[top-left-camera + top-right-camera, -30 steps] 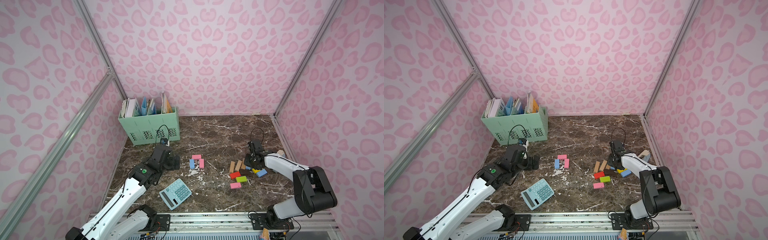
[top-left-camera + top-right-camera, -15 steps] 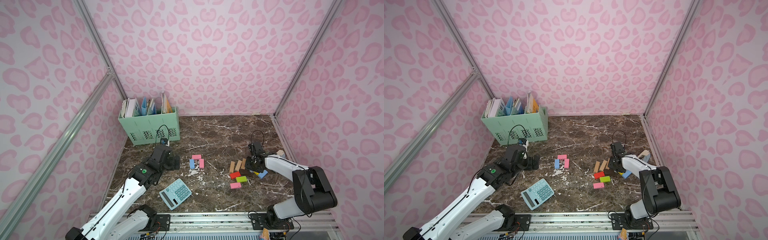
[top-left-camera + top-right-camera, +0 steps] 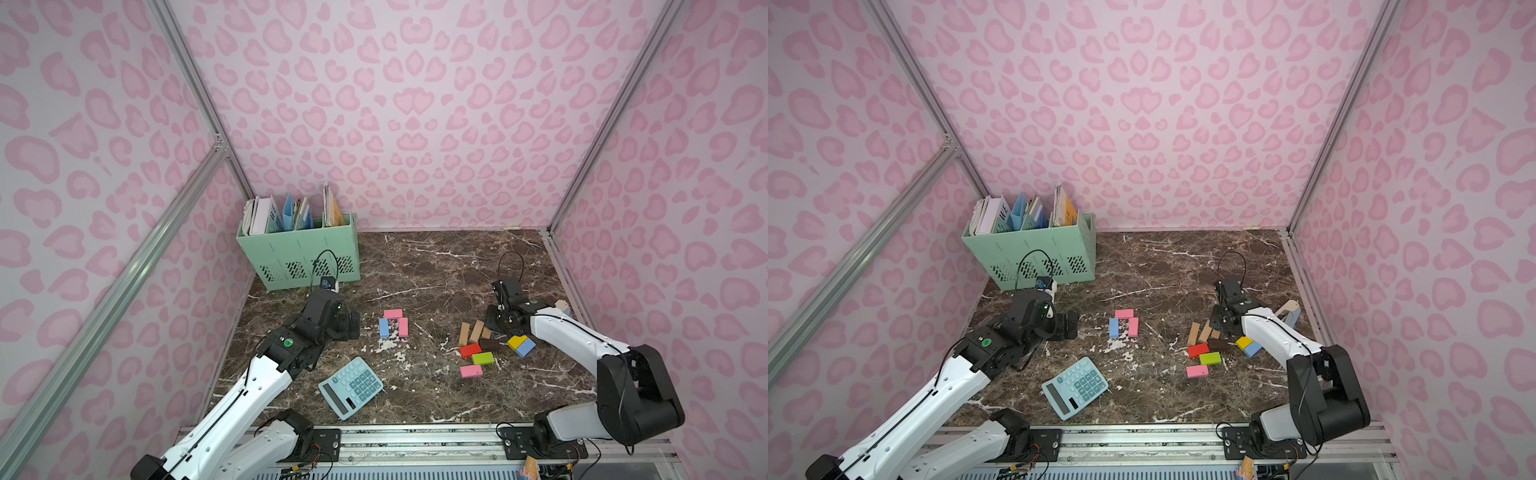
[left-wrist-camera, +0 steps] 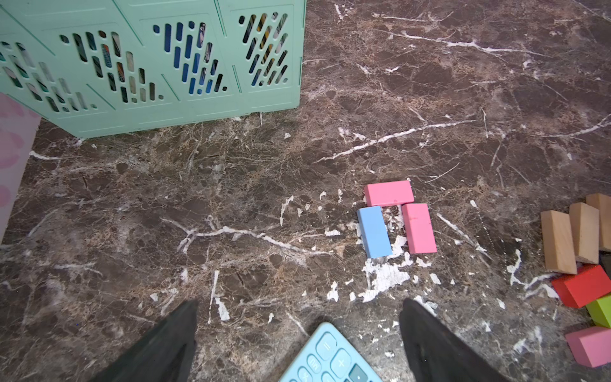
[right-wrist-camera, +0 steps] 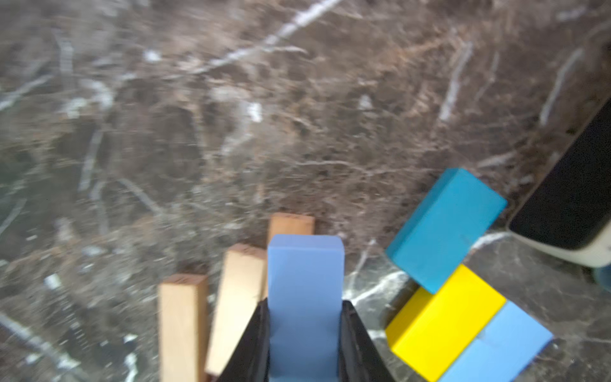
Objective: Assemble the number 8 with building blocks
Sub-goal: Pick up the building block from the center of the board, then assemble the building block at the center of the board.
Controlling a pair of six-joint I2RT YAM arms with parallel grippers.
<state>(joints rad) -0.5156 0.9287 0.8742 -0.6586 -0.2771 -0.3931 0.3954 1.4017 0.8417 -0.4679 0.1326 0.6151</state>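
Mid-table: pink block (image 3: 392,313) lies crosswise, with blue block (image 3: 383,328) and second pink (image 3: 402,327) flat below it, forming an open arch.

Loose heap to the right: three wood blocks (image 3: 464,333), red (image 3: 470,350), green (image 3: 483,358), third pink (image 3: 471,370), brown (image 3: 490,344), yellow (image 3: 516,342), teal (image 5: 446,228).

Light-blue block (image 5: 305,264) is pinched in right claw (image 5: 304,301).

Top cams overhead; wrist cams low, share wooden blocks (image 4: 558,243); R prob. nearest

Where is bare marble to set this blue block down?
Free: between the three-block arch and the calculator; behind the arch, toward the back wall. Crowded: the loose block pile beside the right tool holding the blue block.
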